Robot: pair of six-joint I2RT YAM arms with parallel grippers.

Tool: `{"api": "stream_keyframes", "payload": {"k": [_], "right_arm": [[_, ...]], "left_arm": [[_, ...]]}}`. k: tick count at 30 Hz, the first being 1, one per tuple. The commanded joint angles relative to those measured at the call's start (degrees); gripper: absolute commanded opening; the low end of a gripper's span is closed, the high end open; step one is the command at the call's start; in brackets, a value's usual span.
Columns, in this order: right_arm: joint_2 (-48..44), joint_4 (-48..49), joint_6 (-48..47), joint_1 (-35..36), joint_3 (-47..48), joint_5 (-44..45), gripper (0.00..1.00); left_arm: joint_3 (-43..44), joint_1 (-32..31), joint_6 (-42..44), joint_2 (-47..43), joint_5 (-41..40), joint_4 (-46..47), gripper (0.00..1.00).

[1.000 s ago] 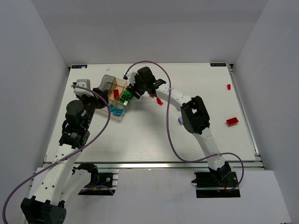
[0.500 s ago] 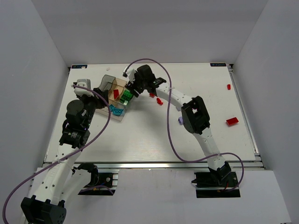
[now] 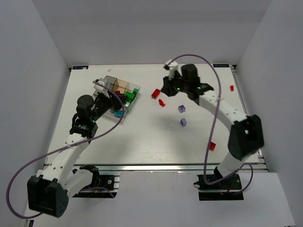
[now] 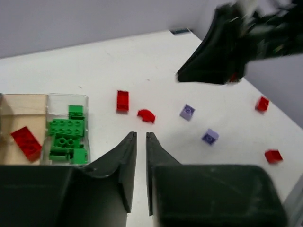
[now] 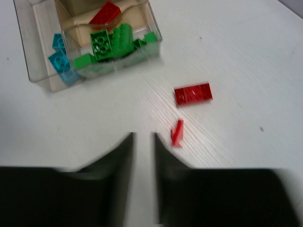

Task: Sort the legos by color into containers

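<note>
Legos: small hard plastic bricks, some loose on the white table [image 3: 142, 142], some already in the tray.
Right claw [image 5: 143, 142]: fingers blurred, with a narrow gap between them and nothing in it; it hangs over bare table at the lower middle of its own view.
Nearest piece: a thin red piece [image 5: 177, 132] lies just right of that claw, not touching it; its exact shape is unclear.
Next out: a flat red brick [image 5: 192, 93] lies right of centre, hollow side up.
Left claw [image 4: 140, 142]: only a thin slit between the fingers, empty, low in its view beside the tray.
Tray [image 5: 33, 66]: upper left of the right wrist view; it holds green bricks [image 5: 113, 45], cyan bricks [image 5: 59, 54] and one red brick [image 5: 104, 14], each colour in its own compartment.
Farther out: two purple bricks [image 3: 182, 108] [image 3: 183, 122] lie near the centre of the overhead view, with a red one [image 3: 212, 145] lower right.
Handling: probably light, stiff and smooth, so likely to skid or flip if nudged.
Hold: pinch across the two long flat sides of the flat red brick, after widening the gap.
</note>
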Motion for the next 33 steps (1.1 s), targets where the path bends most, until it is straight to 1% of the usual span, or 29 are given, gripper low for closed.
{"api": "stream_keyframes", "payload": {"k": [1,2,3,4,5,6,7,8,9,10,11,12,13,14,15,16,18,20,21,23,24,26,29,33], "right_arm": [[-11.27,5.53,7.84,-5.34,-11.81,-9.47,0.45],[-14.34,6.58,8.29,-7.53,-14.63,-10.80,0.56],[-19.68,8.07,8.29,-8.34,-19.10,-11.95,0.67],[-22.00,8.17,8.29,-11.48,-20.62,-14.22,0.84],[-24.11,7.83,7.68,-12.12,-21.77,-14.68,0.89],[-27.44,6.26,7.33,-13.26,-23.26,-15.03,0.89],[-28.69,5.46,7.06,-14.66,-23.97,-15.56,0.89],[-29.92,5.28,6.89,-16.50,-25.19,-17.04,0.87],[-32.11,5.27,6.45,-17.22,-26.60,-17.84,0.84],[-33.17,6.49,6.27,-18.88,-29.66,-19.67,0.72],[-33.97,7.72,6.01,-20.20,-31.43,-21.00,0.60],[-35.37,9.04,5.57,-21.69,-33.19,-22.32,0.48],[-35.73,9.05,4.70,-22.14,-34.16,-25.03,0.27],[-35.56,7.75,3.73,-23.19,-33.56,-25.49,0.13],[-35.21,6.52,3.11,-23.37,-33.12,-26.02,0.00],[-35.03,5.98,3.11,-23.98,-32.94,-28.63,0.00],[-34.59,5.80,2.41,-25.30,-33.12,-31.37,0.00],[-35.38,4.22,0.22,-25.83,-32.85,-31.47,0.09],[-35.82,4.31,-0.49,-25.66,-33.11,-31.04,0.14],[-37.13,5.10,-1.11,-25.66,-34.43,-30.95,0.17],[-37.57,5.36,-1.46,-25.40,-34.87,-30.94,0.21],[-38.19,6.15,-1.73,-25.22,-35.49,-31.64,0.23],[-38.11,5.45,-2.95,-25.48,-35.14,-31.56,0.26],[-38.28,5.01,-4.27,-24.96,-35.49,-32.35,0.28]], "left_arm": [[1.43,-0.70,-4.73,7.76,14.79,4.67,0.42],[2.57,-1.22,-5.60,10.42,16.30,4.33,0.49],[5.97,-1.23,-6.22,12.97,16.66,2.93,0.55],[8.01,-2.27,-5.97,18.13,15.45,1.26,0.59],[9.94,-3.76,-5.36,20.53,14.57,-2.67,0.66],[14.31,-4.56,-4.13,22.99,12.99,-4.88,0.69],[16.53,-5.44,-3.34,25.27,11.06,-7.08,0.70],[18.99,-7.54,-2.37,30.00,7.65,-11.63,0.72],[21.54,-8.60,-0.36,32.39,5.53,-13.93,0.73],[26.61,-9.66,0.62,34.59,3.16,-15.61,0.73],[28.92,-11.49,2.11,38.96,-1.04,-18.24,0.74],[30.95,-12.12,2.82,40.92,-3.26,-19.05,0.74],[35.15,-12.65,3.61,42.94,-5.28,-20.45,0.75],[37.10,-12.65,5.09,46.71,-7.65,-21.16,0.75],[38.86,-13.26,5.72,48.83,-12.20,-21.34,0.75],[41.58,-13.27,6.33,50.51,-14.42,-20.99,0.75],[43.88,-14.50,8.27,55.24,-19.08,-20.46,0.75],[47.92,-15.20,9.67,58.50,-20.16,-20.37,0.75],[49.50,-15.90,10.29,61.83,-23.73,-20.46,0.75],[54.05,-16.60,11.08,65.18,-25.60,-21.43,0.76],[55.48,-16.61,11.43,68.07,-26.74,-21.52,0.76],[59.42,-17.92,12.05,70.72,-27.62,-22.13,0.77],[63.04,-18.54,12.32,75.12,-29.47,-22.83,0.78],[68.14,-19.16,11.79,79.26,-30.79,-23.45,0.78]]}}
